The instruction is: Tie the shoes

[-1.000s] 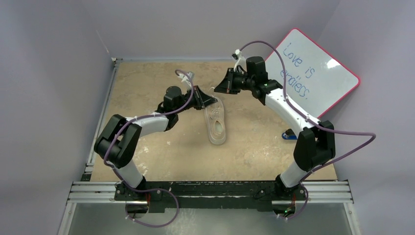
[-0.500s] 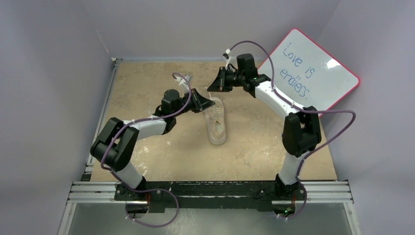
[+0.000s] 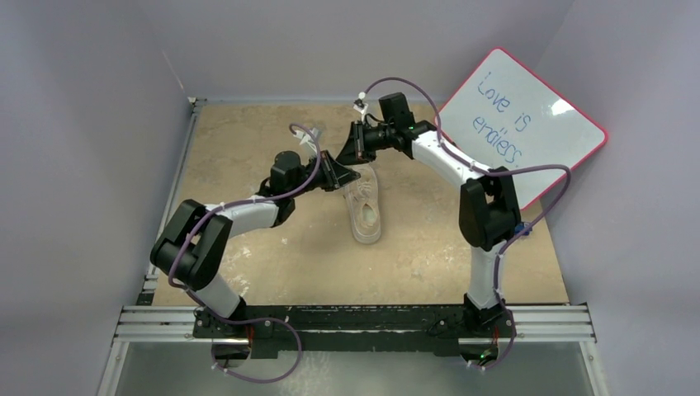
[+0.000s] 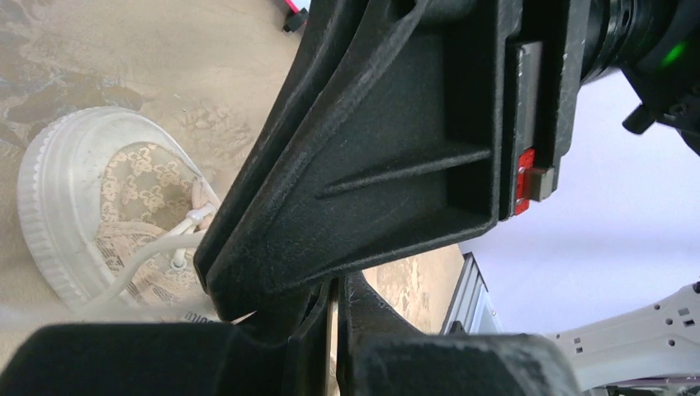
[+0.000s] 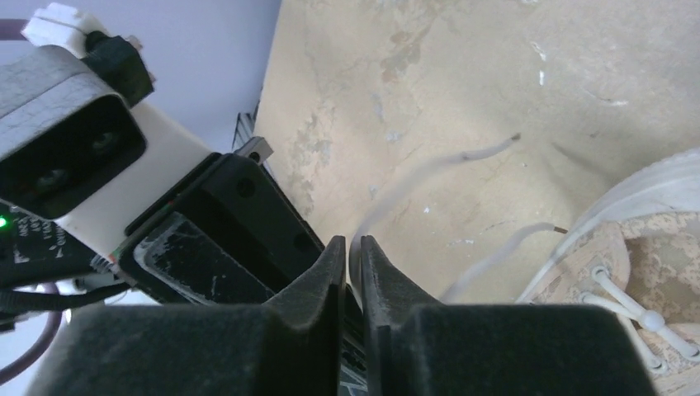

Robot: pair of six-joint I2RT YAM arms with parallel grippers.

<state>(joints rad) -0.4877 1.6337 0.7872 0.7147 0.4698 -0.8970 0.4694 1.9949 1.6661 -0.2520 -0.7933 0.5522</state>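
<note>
Sneaker – cream canvas, pale sole; lies lengthwise at the middle of the table, a little toward the far edge.

Left gripper – over the sneaker's far end; jaws all but closed, a pale sliver between them. Whether that sliver is lace cannot be told.

Right gripper – just beyond the left one, toward the far edge; jaws slightly parted near a lace whose free end trails above the table.

Whiteboard – far right corner, leaning.
</note>
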